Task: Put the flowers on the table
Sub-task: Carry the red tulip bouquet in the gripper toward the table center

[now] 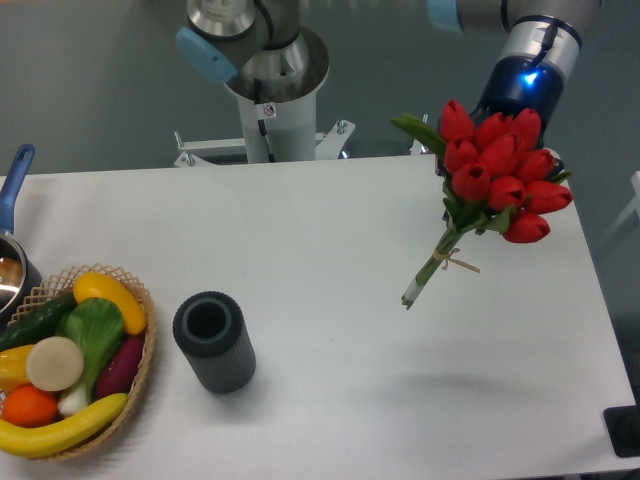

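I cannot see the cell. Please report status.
End effector hidden behind blooms, state unclear. Flowers held aloft, stems tilted down over table. Nothing beneath them.

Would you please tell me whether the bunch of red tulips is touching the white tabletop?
Apart. The camera view shows the red tulips held aloft, stem ends hanging above the white tabletop.

Flowers (495, 170) right – basket (140, 365) far left

Pincer (520, 140) hidden behind flowers (498, 170) — pot (12, 262) cut off left.
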Robot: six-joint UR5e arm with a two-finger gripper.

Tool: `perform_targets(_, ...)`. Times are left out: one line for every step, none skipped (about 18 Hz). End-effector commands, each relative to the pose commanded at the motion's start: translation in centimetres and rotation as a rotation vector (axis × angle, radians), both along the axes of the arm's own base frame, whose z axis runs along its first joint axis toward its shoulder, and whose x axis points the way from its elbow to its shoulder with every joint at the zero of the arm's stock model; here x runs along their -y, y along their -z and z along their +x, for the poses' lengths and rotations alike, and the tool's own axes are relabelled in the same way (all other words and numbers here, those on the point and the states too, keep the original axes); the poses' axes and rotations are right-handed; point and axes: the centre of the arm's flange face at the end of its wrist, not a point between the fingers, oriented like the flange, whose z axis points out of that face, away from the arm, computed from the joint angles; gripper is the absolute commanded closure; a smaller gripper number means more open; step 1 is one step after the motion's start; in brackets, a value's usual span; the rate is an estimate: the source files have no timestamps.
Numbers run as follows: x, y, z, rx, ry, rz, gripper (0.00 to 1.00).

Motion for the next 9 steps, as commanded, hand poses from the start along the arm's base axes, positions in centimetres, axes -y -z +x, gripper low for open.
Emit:
perform_targets(0.0,0.1,0.0,-0.005,-0.007,-0.017,0.58)
perform_targets(0.0,-0.2,0.3,-0.022,-0.017,-0.044,0.58)
perform_targets(0.1,-0.3,0.3,-0.03,-0.029,-0.066,0.58)
perform_targets(0.1,-0.3,0.2,-0.031,-0.034,-0.074,0.58)
perform_targets(0.2,-0.3,0.4,-0.029,-0.035,-0.076,0.58)
perform_targets(0.2,-0.3,0.5,-0.028,-0.035,-0.076,0.58)
perform_targets(0.2,-0.3,0.6,-0.028,-0.035,-0.077,0.58)
perform_targets(0.3,-0.2,0.7,-0.03,-0.041,-0.088,0.58)
perform_targets(0.5,-0.5,1.0,-0.048,-0.058,-0.123,0.58)
